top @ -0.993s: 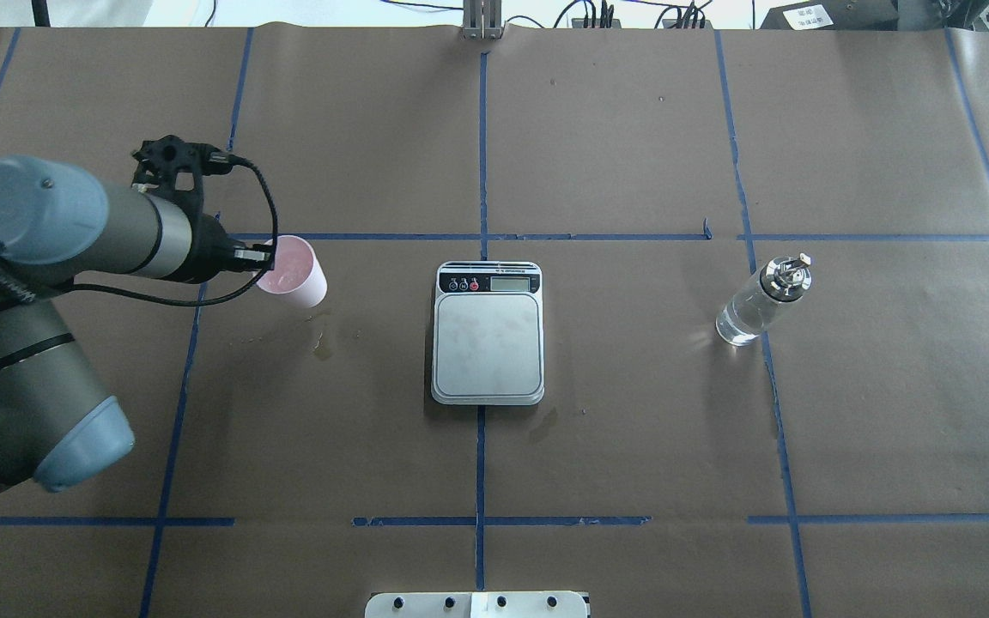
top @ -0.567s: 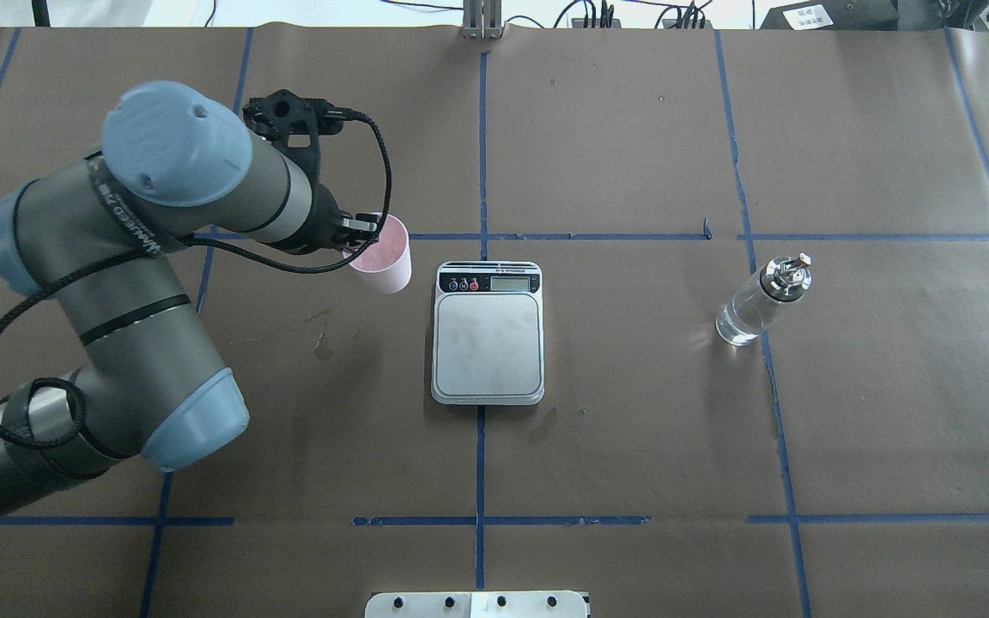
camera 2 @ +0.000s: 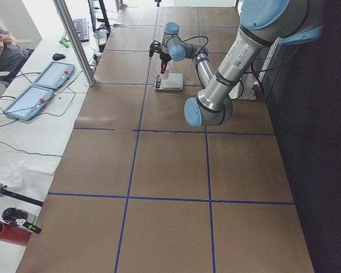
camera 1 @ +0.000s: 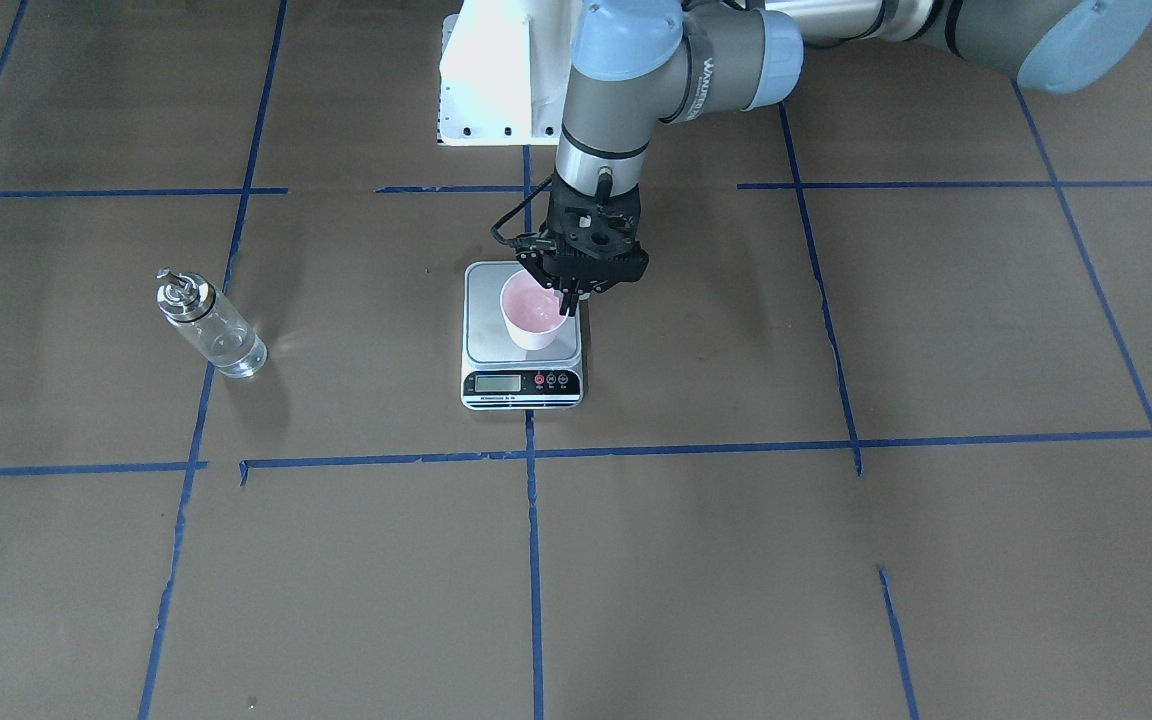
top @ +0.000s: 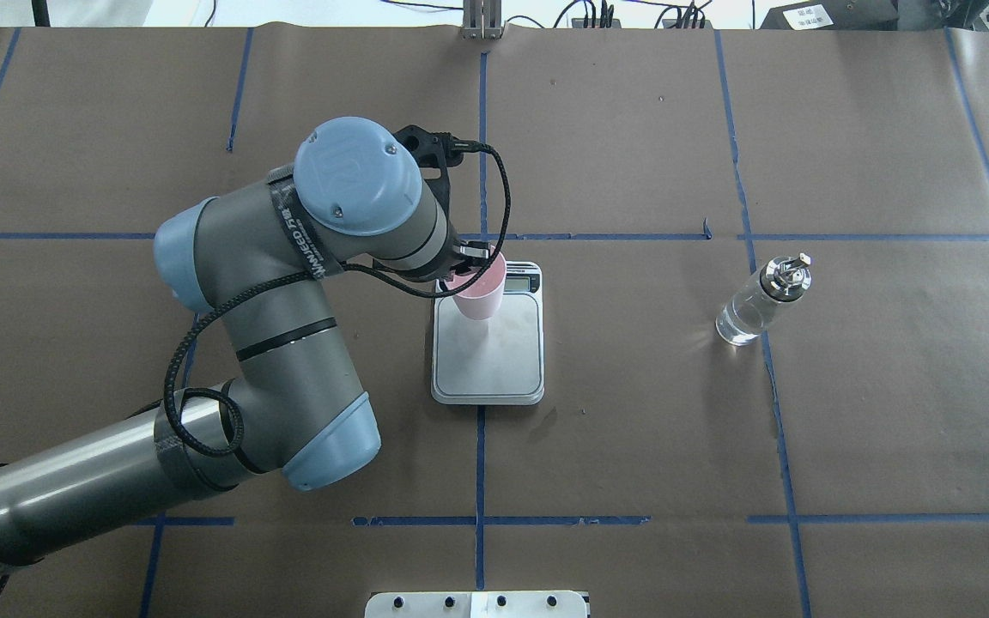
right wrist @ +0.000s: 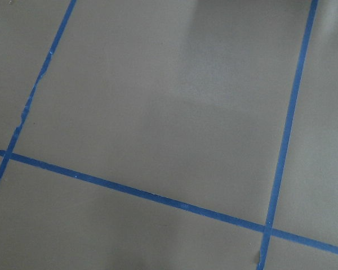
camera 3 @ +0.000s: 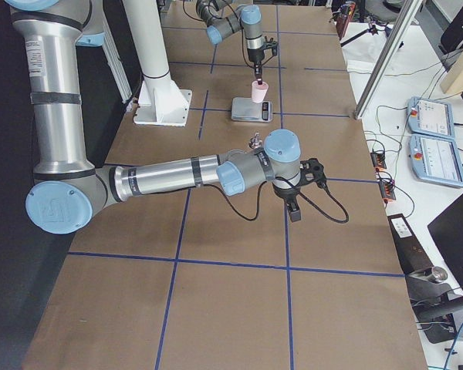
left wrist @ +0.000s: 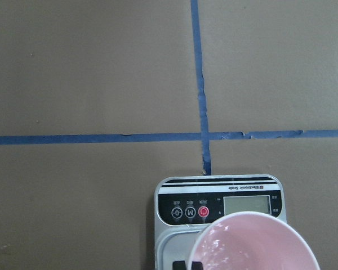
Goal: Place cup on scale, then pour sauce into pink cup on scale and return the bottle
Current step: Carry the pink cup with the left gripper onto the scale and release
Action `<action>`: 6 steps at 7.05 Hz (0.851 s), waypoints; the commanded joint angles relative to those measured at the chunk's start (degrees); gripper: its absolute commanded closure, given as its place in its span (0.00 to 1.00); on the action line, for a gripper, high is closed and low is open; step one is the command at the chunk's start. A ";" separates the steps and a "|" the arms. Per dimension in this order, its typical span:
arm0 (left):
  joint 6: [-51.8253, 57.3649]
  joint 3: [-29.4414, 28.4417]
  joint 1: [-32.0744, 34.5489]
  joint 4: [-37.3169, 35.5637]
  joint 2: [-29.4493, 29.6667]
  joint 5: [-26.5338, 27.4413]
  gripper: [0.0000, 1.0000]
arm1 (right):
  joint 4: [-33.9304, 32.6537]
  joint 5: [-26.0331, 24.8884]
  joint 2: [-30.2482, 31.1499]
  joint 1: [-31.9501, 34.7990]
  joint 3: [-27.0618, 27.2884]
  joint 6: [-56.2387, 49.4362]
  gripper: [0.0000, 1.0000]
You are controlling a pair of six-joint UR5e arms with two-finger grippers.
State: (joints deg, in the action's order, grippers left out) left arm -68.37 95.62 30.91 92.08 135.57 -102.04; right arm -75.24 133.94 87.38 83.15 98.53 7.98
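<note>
The first step of the task is close to finished and everything after it is still to do. The small tapered whitish-pink disposable cup [camera 1: 534, 320] is upright over the far part of the flat rectangular kitchen scale [camera 1: 487, 300], above its silver-grey steel plate and just behind the black strip with the display and red buttons. The left gripper [camera 1: 568, 297] comes down from above with its jaws clenched on the cup's rim at the robot's left side, one finger inside the pink interior and one outside. Whether the cup's base already rests on the plate or hangs just above it cannot be told from these views. In the left wrist view the rim fills the bottom edge, with the display strip just past it. Judging from this, what remains here is to settle the cup, let go and pull the arm away. The clear cylindrical glass bottle [top: 759, 302] with the silver metal cap stands untouched on the brown-paper counter [top: 632, 429], well apart from the scale on the robot's right. So the sauce pour and the bottle's return have not begun. The right gripper [camera 3: 293, 206] hangs over bare counter near the robot's right end, and I cannot tell whether its jaws are parted.
</note>
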 commanded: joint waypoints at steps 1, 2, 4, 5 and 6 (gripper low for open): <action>-0.36 -0.61 -2.08 0.12 0.39 1.23 1.00 | 0.01 0.10 -0.01 0.00 0.35 0.11 0.00; -0.36 -0.61 -2.52 0.21 0.22 1.31 1.00 | 0.01 0.10 -0.01 0.00 0.35 0.11 0.00; -0.36 -0.53 -2.61 0.21 0.13 1.31 0.78 | 0.01 0.10 0.08 0.00 0.35 0.11 0.00; -0.36 -0.35 -2.61 0.21 0.04 1.31 0.56 | -0.08 0.10 0.08 0.00 0.35 0.11 0.00; -0.36 -0.18 -2.61 0.21 -0.05 1.31 0.45 | 0.01 0.19 0.08 0.00 0.43 0.11 0.00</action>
State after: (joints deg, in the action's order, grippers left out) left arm -68.73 95.26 28.32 92.28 135.62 -100.72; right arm -75.27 134.06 87.45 83.15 98.91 8.09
